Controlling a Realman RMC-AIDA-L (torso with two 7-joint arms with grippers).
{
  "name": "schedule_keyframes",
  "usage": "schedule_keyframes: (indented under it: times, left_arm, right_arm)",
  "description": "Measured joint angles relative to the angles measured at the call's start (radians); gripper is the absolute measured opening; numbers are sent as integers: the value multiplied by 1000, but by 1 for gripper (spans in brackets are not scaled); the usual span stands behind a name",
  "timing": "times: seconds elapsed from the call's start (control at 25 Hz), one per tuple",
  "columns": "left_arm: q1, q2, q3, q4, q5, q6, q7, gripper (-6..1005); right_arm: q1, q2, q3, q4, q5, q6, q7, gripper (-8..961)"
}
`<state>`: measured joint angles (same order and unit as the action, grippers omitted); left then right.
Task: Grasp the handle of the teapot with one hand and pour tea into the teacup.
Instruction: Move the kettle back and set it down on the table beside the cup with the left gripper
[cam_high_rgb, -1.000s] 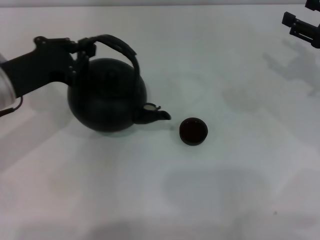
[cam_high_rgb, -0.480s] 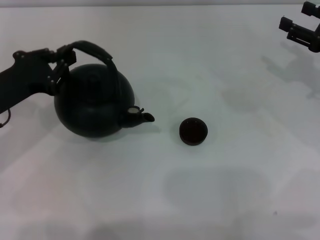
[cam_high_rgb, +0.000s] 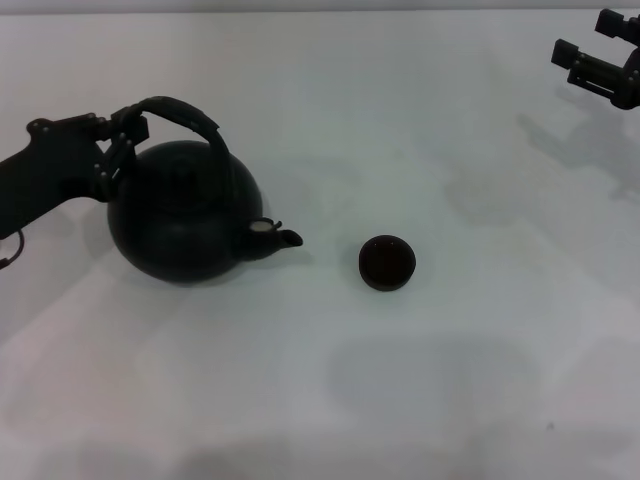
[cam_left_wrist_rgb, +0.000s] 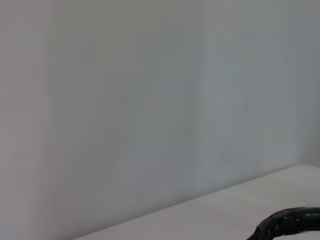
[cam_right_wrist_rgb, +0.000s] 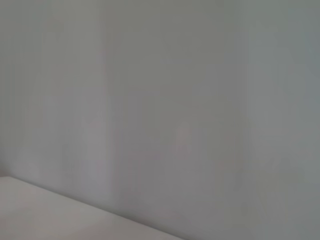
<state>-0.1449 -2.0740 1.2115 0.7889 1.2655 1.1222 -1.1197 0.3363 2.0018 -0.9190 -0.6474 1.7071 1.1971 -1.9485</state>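
Head view shows the left gripper (cam_high_rgb: 118, 140) reaching in level from the tabletop's (cam_high_rgb: 330, 400) left edge, jaws clamped on the handle (cam_high_rgb: 180, 112) at its left end. The teapot (cam_high_rgb: 185, 215) sits left of centre, spout toward the teacup (cam_high_rgb: 387, 262), bare surface between them. The right gripper (cam_high_rgb: 598, 62) hangs parked over the far right corner; its jaws stand wide open.

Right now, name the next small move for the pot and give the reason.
Probably release: the left claw grips the handle, while the teapot seems to rest upright on the table, spout short of the teacup. Right claw is parked far right.
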Motion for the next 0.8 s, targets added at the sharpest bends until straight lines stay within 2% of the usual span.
schedule_keyframes:
  times: [0.8]
  left_arm:
    - [-2,3,-9,-56,5,-5,5,112]
  right_arm:
    - [3,2,0,0,3,1,1,784]
